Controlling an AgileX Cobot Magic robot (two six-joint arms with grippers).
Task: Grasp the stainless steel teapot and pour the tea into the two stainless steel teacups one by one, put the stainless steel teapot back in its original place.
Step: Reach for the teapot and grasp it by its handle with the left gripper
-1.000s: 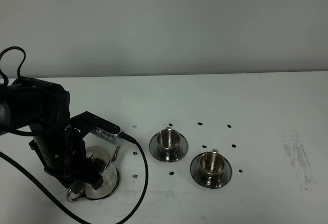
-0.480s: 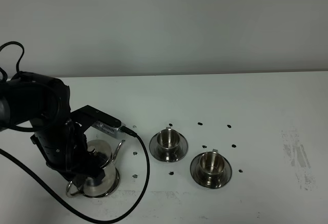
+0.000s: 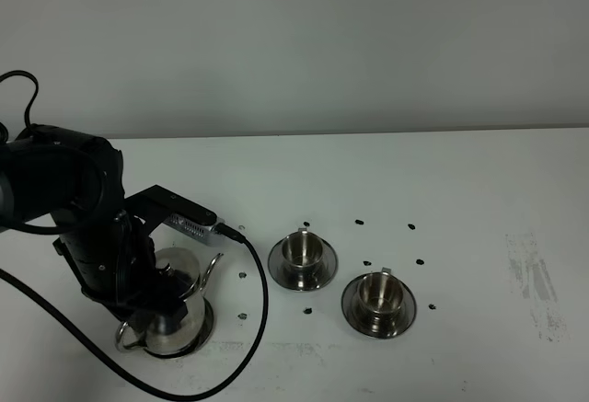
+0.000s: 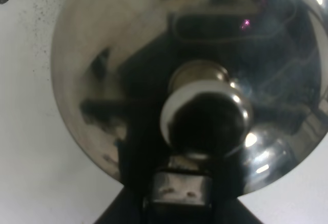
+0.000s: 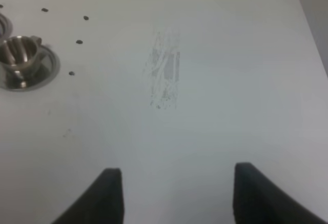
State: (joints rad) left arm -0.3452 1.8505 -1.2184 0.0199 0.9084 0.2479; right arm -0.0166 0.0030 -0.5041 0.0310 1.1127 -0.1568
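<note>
1. No readable text, number, label or brand is appearing in any of the views.
2. The stainless steel teapot (image 4: 92, 55) is showing only dark reflections on its lid, and no letters.
3. The small black dots (image 3: 359, 222) on the tabletop (image 3: 479, 172) are standing as plain marks, not as characters.
4. The grey smear (image 5: 165, 70) on the tabletop is not forming any legible sign.

Partly hidden, high view: stainless steel teapot (image 3: 177, 278) behind left arm, its saucer (image 3: 206, 322) beneath teapot. Cropped and blurred, left wrist: lid (image 4: 102, 55). Cut by edge, right wrist: teacup (image 5: 18, 55), right gripper (image 5: 179, 196).
</note>
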